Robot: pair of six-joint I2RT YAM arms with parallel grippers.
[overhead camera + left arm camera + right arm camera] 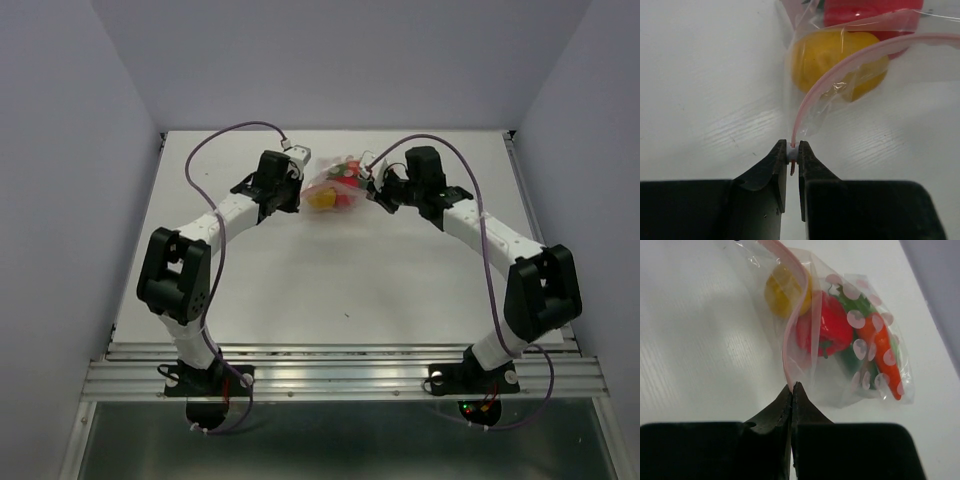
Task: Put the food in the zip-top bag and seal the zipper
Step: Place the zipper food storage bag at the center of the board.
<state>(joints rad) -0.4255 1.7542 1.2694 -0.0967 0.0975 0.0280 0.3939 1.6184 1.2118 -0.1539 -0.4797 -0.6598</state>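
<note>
- Food lies inside the zip-top bag (335,188) at the far middle of the table (350,280): yellow round one (835,60), red bell pepper (832,327) and carrot (882,350) show.
- Left gripper (793,154) is pinched on one end of the zipper (880,47); right gripper (791,388) is clamped on the other.
- Between them the strip bows and probably gapes; crinkled plastic blurs that.
- Best next, I judge: draw the ends gently apart to straighten it, then pinch along it.
</note>
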